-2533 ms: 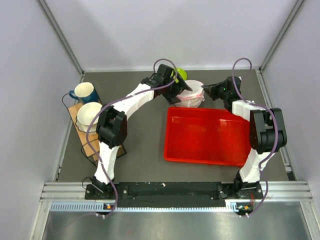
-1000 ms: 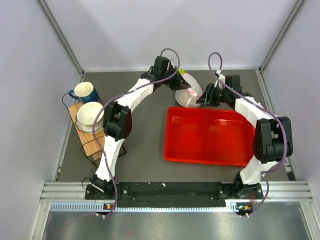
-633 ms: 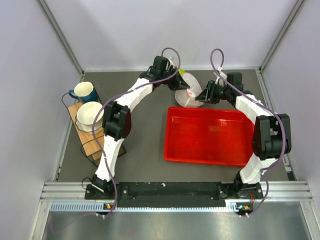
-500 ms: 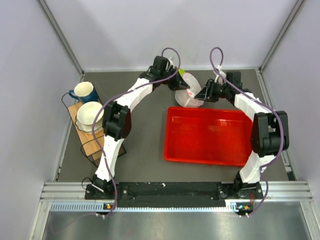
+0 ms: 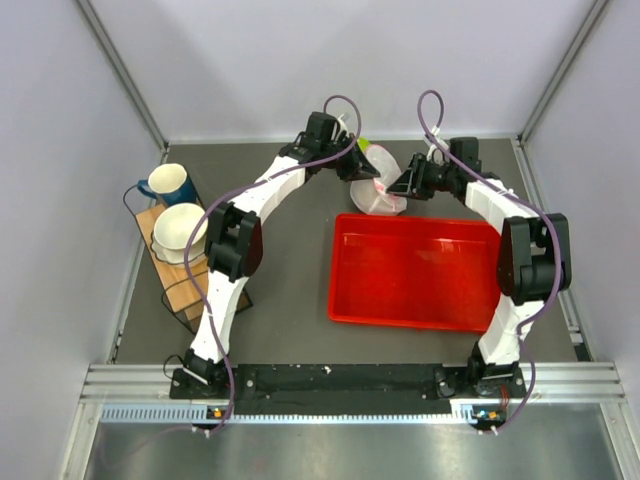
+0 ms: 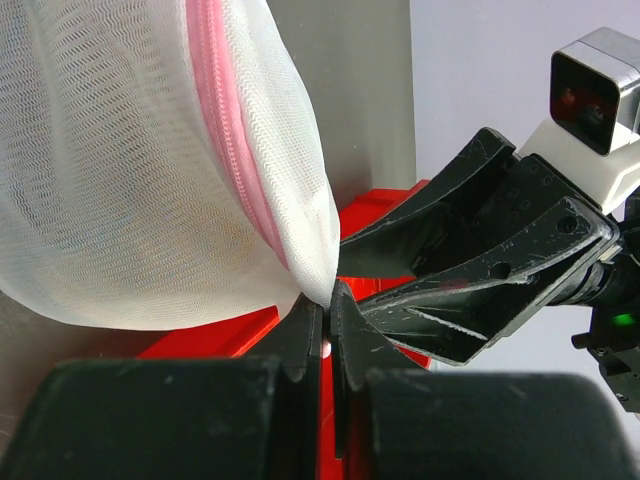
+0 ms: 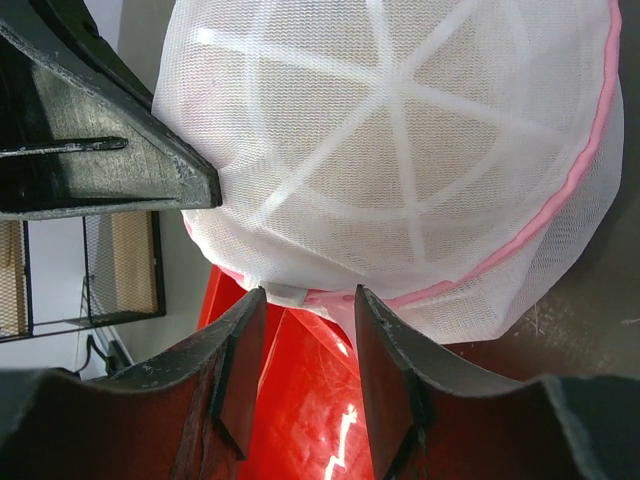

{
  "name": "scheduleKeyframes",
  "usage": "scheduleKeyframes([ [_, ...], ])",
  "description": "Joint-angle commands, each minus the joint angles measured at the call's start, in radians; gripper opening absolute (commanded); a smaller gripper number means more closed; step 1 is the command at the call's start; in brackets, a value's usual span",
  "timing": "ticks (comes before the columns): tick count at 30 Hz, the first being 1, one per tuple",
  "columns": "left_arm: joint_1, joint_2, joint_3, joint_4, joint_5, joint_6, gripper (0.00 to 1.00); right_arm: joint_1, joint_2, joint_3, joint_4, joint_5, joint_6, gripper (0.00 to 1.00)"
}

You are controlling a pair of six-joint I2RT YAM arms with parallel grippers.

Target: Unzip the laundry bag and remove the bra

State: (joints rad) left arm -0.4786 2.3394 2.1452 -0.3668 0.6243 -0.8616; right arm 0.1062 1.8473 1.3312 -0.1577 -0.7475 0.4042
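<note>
Dark bench [image 5: 280, 200] at the far end of a grey-walled cell: the laundry bag [image 5: 378, 192] sits tilted between two arms, with the red tray [image 5: 415, 270] on the near side of both. The left gripper [image 6: 322, 318] is pinched together on a fold of mesh at the bag's upper edge. Facing it, the right gripper [image 7: 305, 345] has its fingers apart and holds nothing. A small white tab [image 7: 285, 294] on the pink zipper [image 7: 560, 200] lies straight ahead of it, just short of the gap. From there the zipper curves away around the rim. The right arm looks better placed to pull. The bra cannot be made out through the mesh.
</note>
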Motion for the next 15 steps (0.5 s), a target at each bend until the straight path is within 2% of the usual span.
scheduleKeyframes([
  [1, 0.012, -0.005, 0.031, 0.048, 0.026, 0.003, 0.00, -0.005, -0.008, 0.010, 0.021, -0.009, -0.016, 0.42],
  [3, 0.012, -0.006, 0.032, 0.049, 0.023, 0.001, 0.00, -0.005, -0.010, -0.004, 0.023, -0.010, -0.018, 0.46],
  [13, 0.011, -0.026, 0.010, 0.058, 0.023, -0.004, 0.00, -0.005, -0.014, -0.018, 0.038, -0.036, -0.013, 0.47],
  [15, 0.011, -0.026, 0.007, 0.058, 0.022, -0.005, 0.00, -0.005, -0.013, -0.021, 0.040, -0.042, -0.013, 0.50],
])
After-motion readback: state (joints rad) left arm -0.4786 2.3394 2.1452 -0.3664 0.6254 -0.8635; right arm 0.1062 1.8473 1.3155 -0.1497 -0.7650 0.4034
